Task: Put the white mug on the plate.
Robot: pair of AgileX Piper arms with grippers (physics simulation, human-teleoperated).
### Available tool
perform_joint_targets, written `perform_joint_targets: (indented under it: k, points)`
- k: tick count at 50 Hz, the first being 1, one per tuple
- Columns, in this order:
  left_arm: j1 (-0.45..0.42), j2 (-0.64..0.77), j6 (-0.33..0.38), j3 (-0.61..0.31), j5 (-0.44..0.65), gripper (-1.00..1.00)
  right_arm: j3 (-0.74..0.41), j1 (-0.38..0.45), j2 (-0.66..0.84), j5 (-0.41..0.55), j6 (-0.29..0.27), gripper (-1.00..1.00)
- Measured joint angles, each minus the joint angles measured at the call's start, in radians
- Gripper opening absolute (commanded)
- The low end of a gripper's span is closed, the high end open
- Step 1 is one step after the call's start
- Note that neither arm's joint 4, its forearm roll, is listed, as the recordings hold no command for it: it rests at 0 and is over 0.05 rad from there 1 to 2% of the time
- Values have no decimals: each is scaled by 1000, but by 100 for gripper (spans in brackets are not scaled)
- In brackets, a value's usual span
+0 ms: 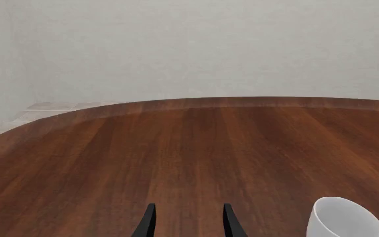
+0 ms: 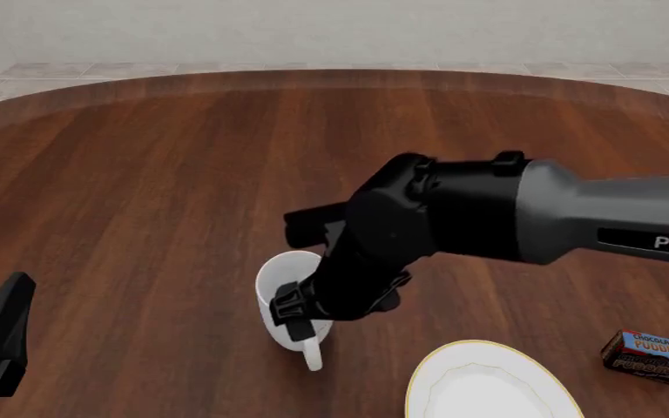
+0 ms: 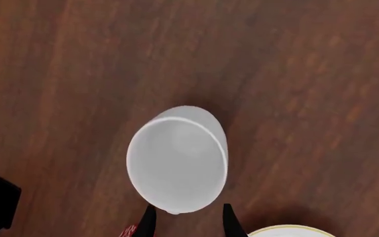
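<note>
The white mug (image 2: 279,280) stands upright on the table, its loop handle (image 2: 313,353) pointing toward the near edge. My right gripper (image 2: 296,315) hangs over the mug's near side, open. From above, its fingertips (image 3: 150,217) straddle the near part of the rim of the mug (image 3: 176,160). The plate (image 2: 488,385), white with a pale gold rim, lies to the right of the mug at the front edge; a sliver of the plate (image 3: 285,231) shows by the right finger. My left gripper (image 1: 188,222) is open over bare wood at the near left, with the mug (image 1: 343,219) off to its side.
A small dark pudding box (image 2: 648,355) lies right of the plate. The brown wooden table (image 2: 137,174) curves away to a pale floor and wall behind. The right arm's grey body (image 2: 567,213) stretches across the right half.
</note>
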Motion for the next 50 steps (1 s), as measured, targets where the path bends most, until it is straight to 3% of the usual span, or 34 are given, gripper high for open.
perform_joint_targets:
  k: [31,32,50]
  points:
    - [0,0,0,0,0,100,13,9,57,-55,21,100]
    - [0,0,0,0,0,100,12,8,58,-55,21,-100]
    - [0,0,0,0,0,100,6,6,55,-52,5,-100]
